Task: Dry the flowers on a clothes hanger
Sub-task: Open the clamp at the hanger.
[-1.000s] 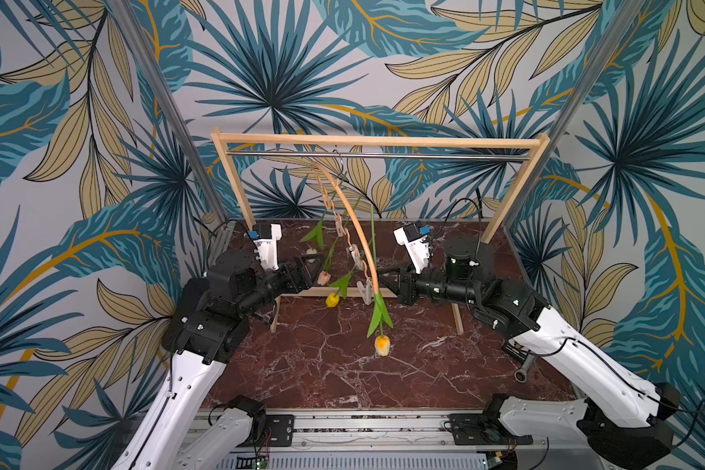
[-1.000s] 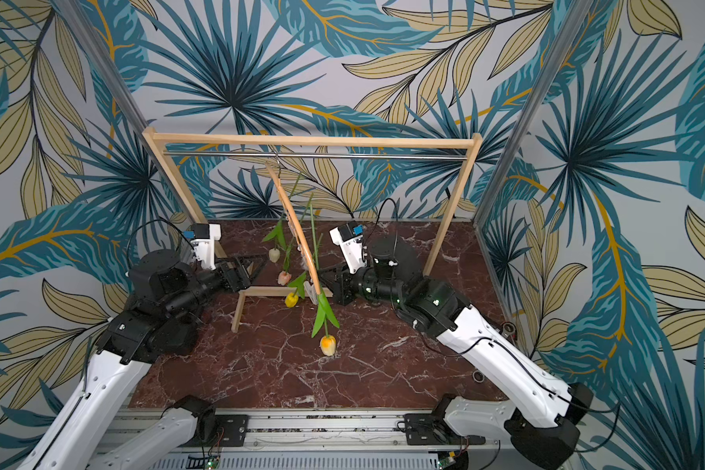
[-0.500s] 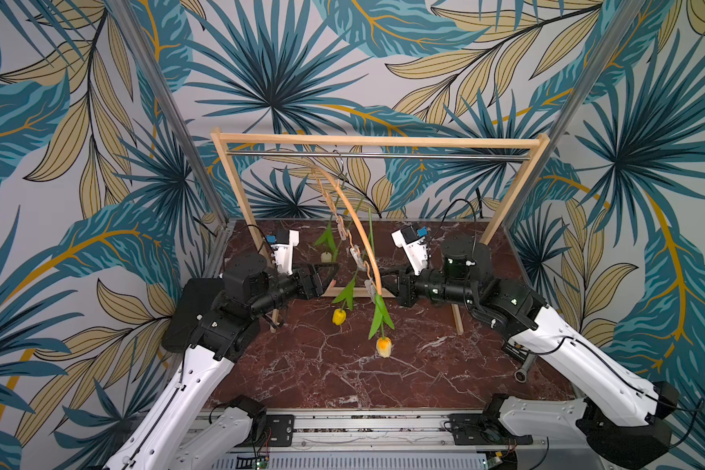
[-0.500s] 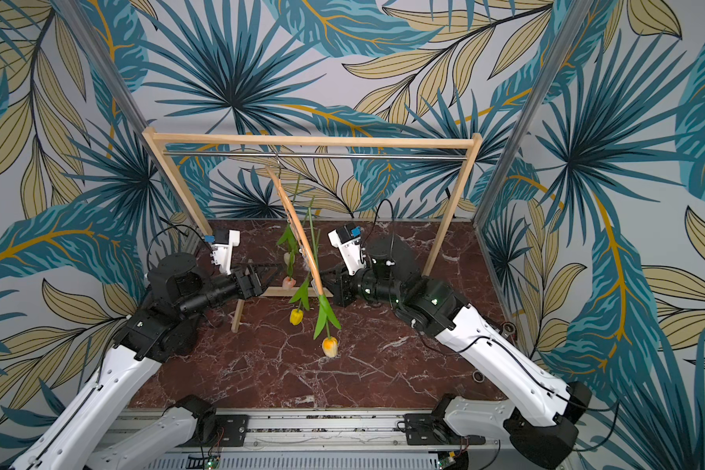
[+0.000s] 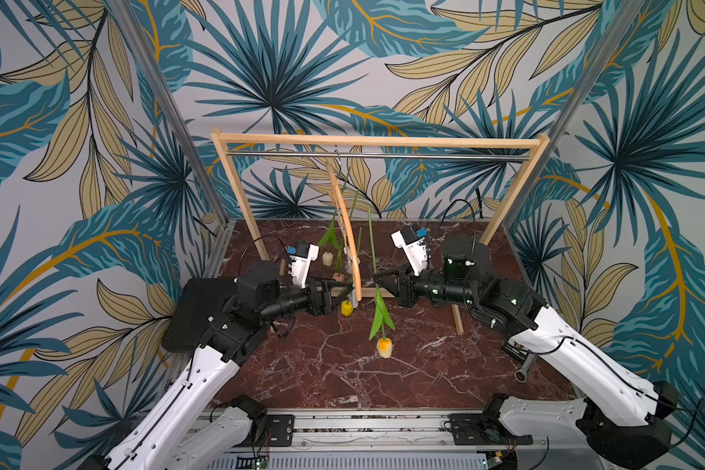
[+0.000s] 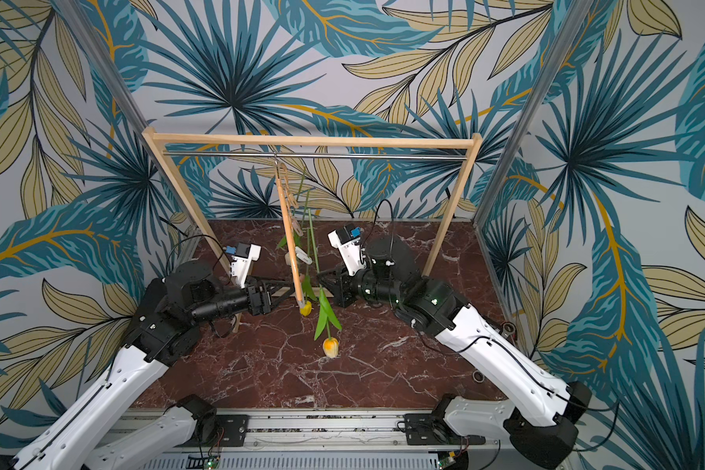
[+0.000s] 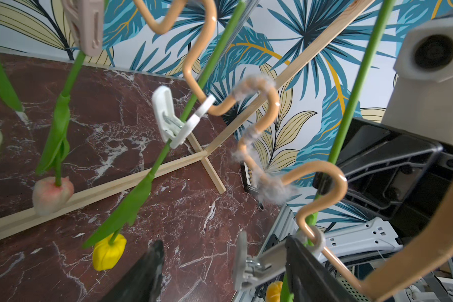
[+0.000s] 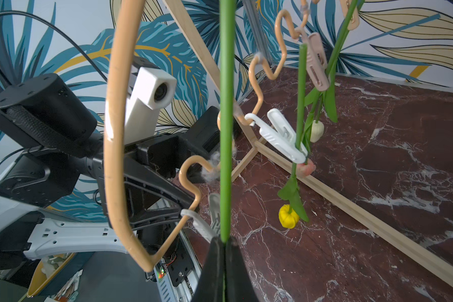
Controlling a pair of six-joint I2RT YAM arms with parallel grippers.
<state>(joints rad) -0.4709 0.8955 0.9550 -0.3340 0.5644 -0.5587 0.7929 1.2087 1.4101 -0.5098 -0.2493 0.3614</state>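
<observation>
R claw (image 8: 224, 244) pinching tulip stem (image 8: 225, 104); L claw (image 7: 223, 245) spread by clothespin (image 7: 262, 264), arms horiz

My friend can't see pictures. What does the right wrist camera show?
The right fingers are shut on a long green tulip stem, upright beside the tan wavy hanger. Farther off, a white clothespin clips the yellow tulip, hanging head-down over the red marble table.

Tan hanger (image 5: 346, 215); grn stems (image 5: 371, 240); red-brown marble table (image 5: 322, 366) w/ white veins.
</observation>
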